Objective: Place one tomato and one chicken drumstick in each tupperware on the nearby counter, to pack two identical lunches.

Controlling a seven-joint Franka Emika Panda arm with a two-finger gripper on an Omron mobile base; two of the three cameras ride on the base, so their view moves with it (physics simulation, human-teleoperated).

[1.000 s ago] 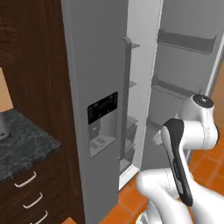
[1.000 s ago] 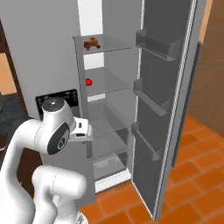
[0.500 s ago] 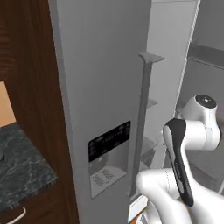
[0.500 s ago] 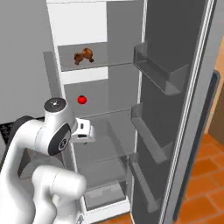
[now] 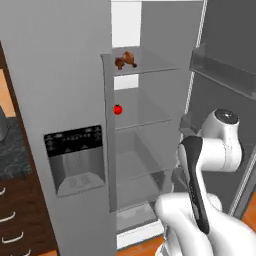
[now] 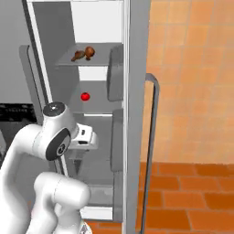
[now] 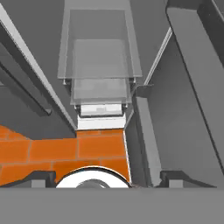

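The base rolls in closer to the open fridge (image 5: 75, 75) over the last sec, so the whole pic shifts; that's the cameras moving, not the food. Good news for the task imo: the shelves still sit right ahead of the arm, much as before. The tomato (image 5: 118, 109) sits alone on the middle shelf (image 5: 145, 120), and two drumsticks are on the shelf above, all untouched, well apart from the hand. Right base view shows the same tomato (image 6: 85, 96) w/ the drumsticks (image 6: 84, 53) higher up. The gripper (image 7: 103, 175) looks down past the shelf edges at the orange floor (image 7: 52, 151); its tips stand far apart at the bottom corners, nothing between them, so jaws wide and empty. Hard to make out: the gripper itself in the left base view, tucked behind the arm's wrist. The counter (image 5: 12, 150) is cut off at the left edge, only a sliver, and there's no telling where the containers are from here.
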